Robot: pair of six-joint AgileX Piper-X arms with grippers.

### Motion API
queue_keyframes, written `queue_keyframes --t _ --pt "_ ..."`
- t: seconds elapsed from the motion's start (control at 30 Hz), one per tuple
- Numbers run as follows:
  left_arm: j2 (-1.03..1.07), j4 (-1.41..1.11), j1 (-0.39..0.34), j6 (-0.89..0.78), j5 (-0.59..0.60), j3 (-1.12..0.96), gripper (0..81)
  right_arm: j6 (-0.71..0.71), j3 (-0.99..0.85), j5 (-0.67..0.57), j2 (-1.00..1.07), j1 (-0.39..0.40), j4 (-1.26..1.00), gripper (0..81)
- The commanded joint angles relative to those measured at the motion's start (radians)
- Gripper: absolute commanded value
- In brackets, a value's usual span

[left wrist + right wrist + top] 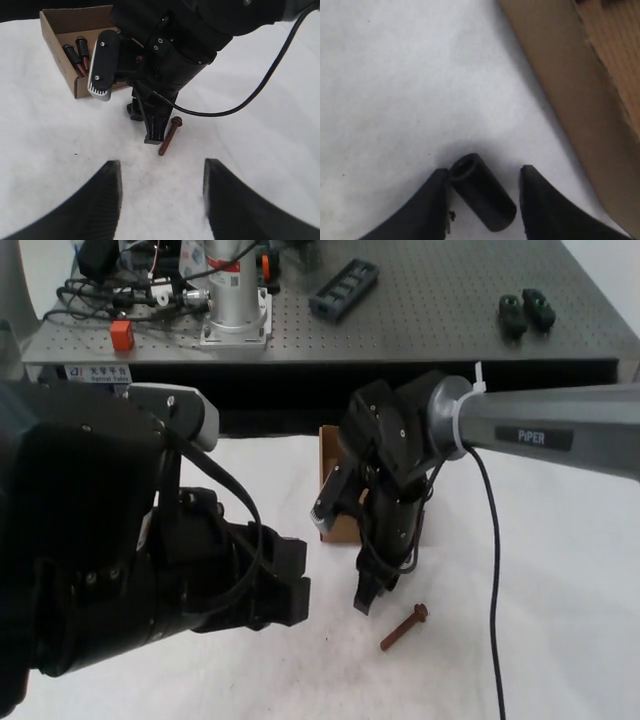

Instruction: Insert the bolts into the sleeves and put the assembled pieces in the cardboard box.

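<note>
1. Where white cloth (560,570) covers the bench, the right arm (610,415), a printed label (535,437) on its tube, hangs beside the cardboard box (75,20), which holds 2 dark pieces (75,52).
2. The left gripper (161,165) hovers wide open, holding nothing.
3. The right gripper (482,175) stands open astride the sleeve (482,200), not clamping it.
4. The bolt (169,136) lies flat beside the right gripper, its tip toward the left gripper and its head away.
5. The sleeve lies on its side near the box, slanting across the gap, its bore showing.

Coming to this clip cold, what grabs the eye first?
The right end effector stands low on the white cloth beside the cardboard box, its open fingers either side of a black sleeve lying there. A rusty bolt lies loose next to it, and two dark pieces sit in the box.
</note>
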Motion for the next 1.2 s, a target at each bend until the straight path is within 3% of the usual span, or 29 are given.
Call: queue_keyframes --t 0.0,0.23,0.37,0.63,0.8,1.0,1.17 --pt "-0.012 0.004 -0.001 0.006 -0.011 0.0 36.6 -0.007 -0.004 0.001 0.014 -0.004 -0.02 27.7" --pt "-0.012 0.015 -0.001 0.05 0.003 0.0 36.6 0.004 -0.004 0.077 0.016 -0.004 -0.021 1.7" --pt "-0.005 0.048 -0.001 0.166 0.049 0.0 36.6 0.093 -0.004 0.068 -0.013 -0.021 -0.011 3.8" --pt "0.254 0.052 -0.001 0.243 0.211 -0.099 36.6 0.333 0.046 -0.33 -0.285 -0.149 0.068 3.8" --pt "0.535 0.083 -0.003 0.334 0.252 -0.288 36.6 0.398 0.216 -0.353 -0.536 -0.268 0.044 3.8" --pt "0.853 0.289 -0.027 0.445 0.252 -0.629 36.6 0.404 0.408 -0.366 -0.801 -0.407 0.046 3.8" --pt "1.087 0.527 -0.068 0.539 0.167 -0.919 36.6 0.447 0.497 -0.366 -0.912 -0.461 0.067 3.8"
